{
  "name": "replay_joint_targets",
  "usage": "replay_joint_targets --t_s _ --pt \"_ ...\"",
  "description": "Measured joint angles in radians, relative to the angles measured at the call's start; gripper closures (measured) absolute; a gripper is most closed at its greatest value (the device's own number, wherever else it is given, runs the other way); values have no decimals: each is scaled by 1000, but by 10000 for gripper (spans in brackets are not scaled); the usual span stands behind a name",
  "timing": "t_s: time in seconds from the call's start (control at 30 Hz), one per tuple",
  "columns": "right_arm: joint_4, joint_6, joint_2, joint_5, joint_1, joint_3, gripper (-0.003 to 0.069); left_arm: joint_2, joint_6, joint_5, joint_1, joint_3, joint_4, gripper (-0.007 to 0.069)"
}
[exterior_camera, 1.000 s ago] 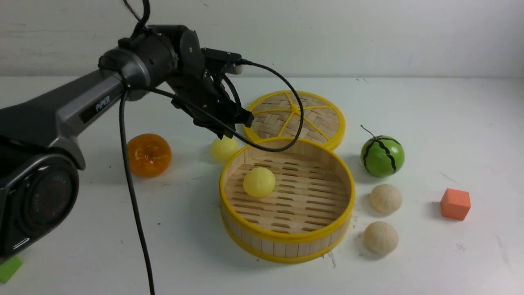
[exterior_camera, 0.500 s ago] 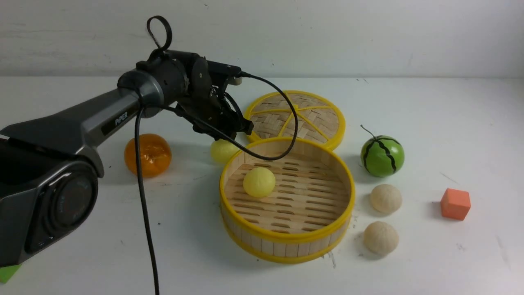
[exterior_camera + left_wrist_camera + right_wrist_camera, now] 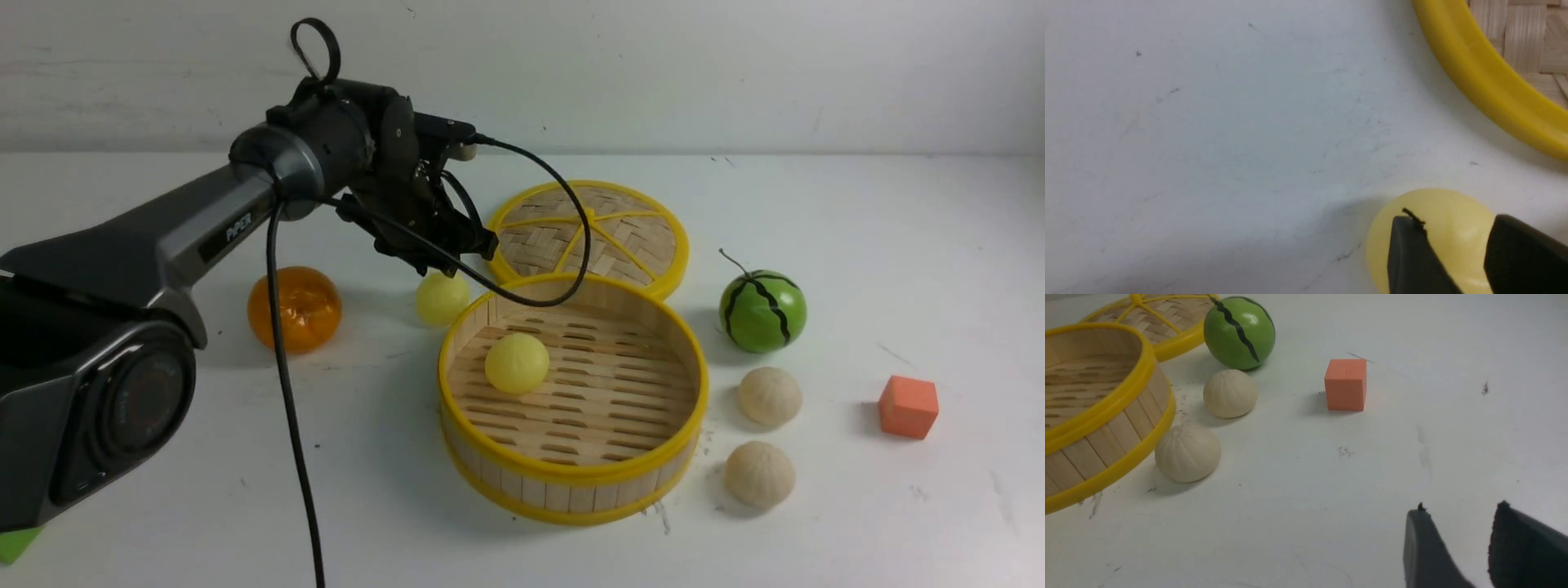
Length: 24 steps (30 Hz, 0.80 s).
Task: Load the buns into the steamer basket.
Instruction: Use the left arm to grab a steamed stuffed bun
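A white table (image 3: 857, 245) carries everything. The black left arm (image 3: 204, 224) reaches from the near left toward the centre. There sits the round bamboo steamer basket (image 3: 571, 474), slat-walled with yellow rims. The flat woven yellow-rimmed lid (image 3: 604, 237) lies just beyond it on the far side. A glossy orange fruit (image 3: 295, 309) sits well left of the basket, and a green striped watermelon ball (image 3: 762, 310) sits to its right.

One pale yellow round bun (image 3: 517, 363) lies on the basket's slatted floor, left of middle. The second pale yellow bun (image 3: 441, 298) rests on the table just outside the basket's far-left rim. It is directly under the left gripper (image 3: 1453, 228), whose fingers stand apart over it, gripping nothing. Two off-white pleated buns (image 3: 769, 395) (image 3: 759, 474) lie just right of the basket, one nearer than the other. The right gripper (image 3: 1461, 510) hangs over the table on the near right, fingers parted and empty. A small orange cube (image 3: 908, 406) sits right of the off-white buns.

Half a second before, the left gripper sat lower and hid the second bun's top. More of that bun shows now.
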Motion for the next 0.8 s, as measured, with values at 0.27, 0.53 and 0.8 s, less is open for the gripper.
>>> replay_joint_targets --t_s 0.27,0.53,0.8 --pt "0 0 0 0 0 0 418 -3 -3 77 0 -23 0 368" --pt "0 0 0 0 0 0 418 11 -4 76 0 -25 -37 368" --pt "0 0 0 0 0 0 418 40 -4 47 0 -25 -37 368"
